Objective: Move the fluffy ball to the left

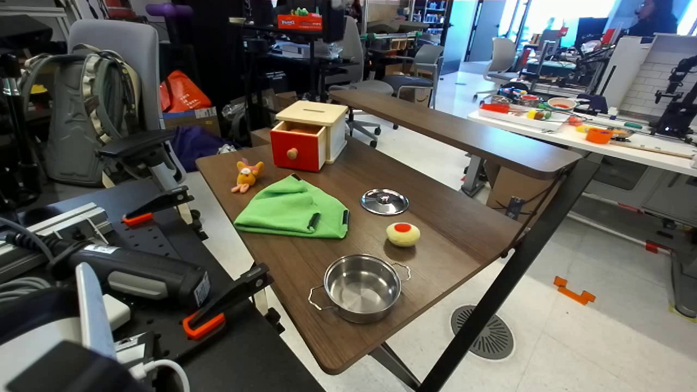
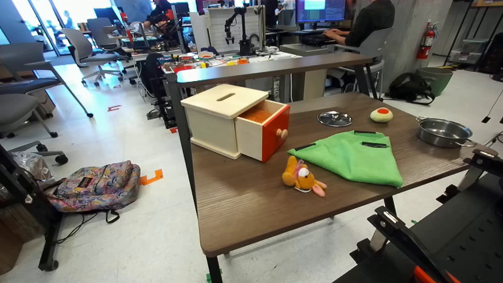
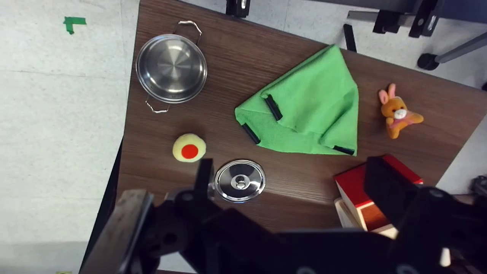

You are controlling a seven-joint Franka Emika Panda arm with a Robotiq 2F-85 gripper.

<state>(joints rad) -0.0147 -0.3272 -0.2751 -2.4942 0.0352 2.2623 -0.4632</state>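
The gripper [image 3: 291, 167] stands with its jaws wide apart over the brown table [image 3: 243, 49]. In an exterior view, a black tool [image 1: 147, 277] in front carries white labels [image 1: 202, 289], print too small to read. Beyond it comes the steel pot [image 1: 362, 288], then the fluffy ball [image 1: 403, 235], yellow with a red patch, lying between pot and lid [image 1: 384, 202], touching neither. A green cloth [image 1: 297, 212] lies nearby; farther off are a rabbit toy [image 1: 246, 177] and a wooden box [image 1: 313, 114], its red drawer [image 1: 305, 149] partly out. Far back, white lettering [image 1: 294, 23] on a red carton [image 1: 315, 23] is too blurred to make out.
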